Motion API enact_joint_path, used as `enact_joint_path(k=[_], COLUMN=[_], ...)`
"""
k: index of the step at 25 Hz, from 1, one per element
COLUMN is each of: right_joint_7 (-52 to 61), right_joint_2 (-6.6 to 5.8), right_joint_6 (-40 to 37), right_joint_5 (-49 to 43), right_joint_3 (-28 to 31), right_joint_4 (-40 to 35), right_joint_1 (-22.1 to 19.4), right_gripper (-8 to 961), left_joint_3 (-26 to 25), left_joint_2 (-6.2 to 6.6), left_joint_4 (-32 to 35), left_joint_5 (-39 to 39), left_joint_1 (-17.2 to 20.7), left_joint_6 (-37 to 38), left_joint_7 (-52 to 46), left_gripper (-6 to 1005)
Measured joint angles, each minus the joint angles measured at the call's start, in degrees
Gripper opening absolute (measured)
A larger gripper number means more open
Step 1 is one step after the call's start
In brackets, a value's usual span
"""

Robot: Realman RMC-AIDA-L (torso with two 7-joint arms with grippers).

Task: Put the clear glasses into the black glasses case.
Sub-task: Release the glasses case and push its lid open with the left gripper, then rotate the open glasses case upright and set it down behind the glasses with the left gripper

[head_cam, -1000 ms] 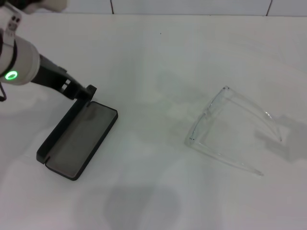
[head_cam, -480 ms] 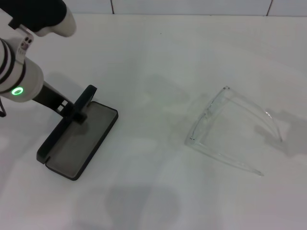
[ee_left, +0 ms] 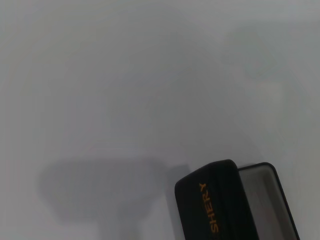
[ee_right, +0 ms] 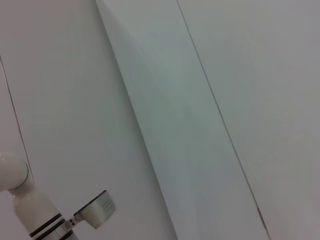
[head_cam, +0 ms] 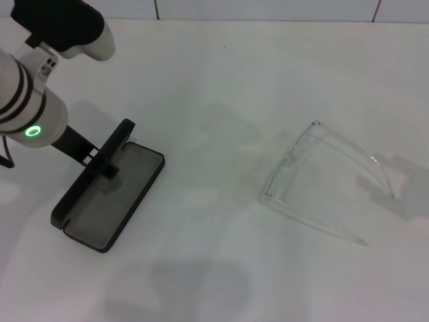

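You're looking at a robot test bench, lab-type setup: plain white tabletop (head_cam: 221, 74) with only the black glasses case (head_cam: 107, 201) and the clear glasses (head_cam: 322, 181) laid out as props. White panelled wall (head_cam: 268, 9) with thin seams runs behind the table; the right wrist view shows more white panels (ee_right: 165, 115) and part of a white robot arm.
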Motion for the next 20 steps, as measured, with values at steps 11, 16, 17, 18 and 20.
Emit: enact_joint_path(k=[11,16,17,18,20], right_joint_7=[-0.05,-0.12,-0.12,-0.13,-0.13], right_joint_2=[0.26,0.4,0.4,0.41,0.44], right_joint_6=[-0.24,-0.38,-0.43,-0.49,-0.58], right_joint_5=[0.15,0.23,0.23,0.24,0.24], right_joint_3=[-0.01,0.0,-0.01,-0.01,-0.01], right_joint_4=[0.02,0.02,0.02,0.02,0.02], right_joint_1=[-0.42,-0.98,-1.05,-1.15,-1.35], right_gripper=[630,630,630,630,631], left_joint_3=[0.71,1.08,1.28,1.65,2.67], left_joint_2=[0.03,0.03,0.03,0.03,0.1], left_joint_4=[0.06,0.62,0.87,1.3,2.44], left_joint_5=[0.13,0.11,0.11,0.09,0.09], left_joint_1=[0.28,0.33,0.23,0.08,-0.45], left_joint_6=[0.35,0.11,-0.06,-0.39,-1.42], left_joint_7=[0.6,2.26,2.6,3.08,4.43], left_gripper=[411,289,263,237,221])
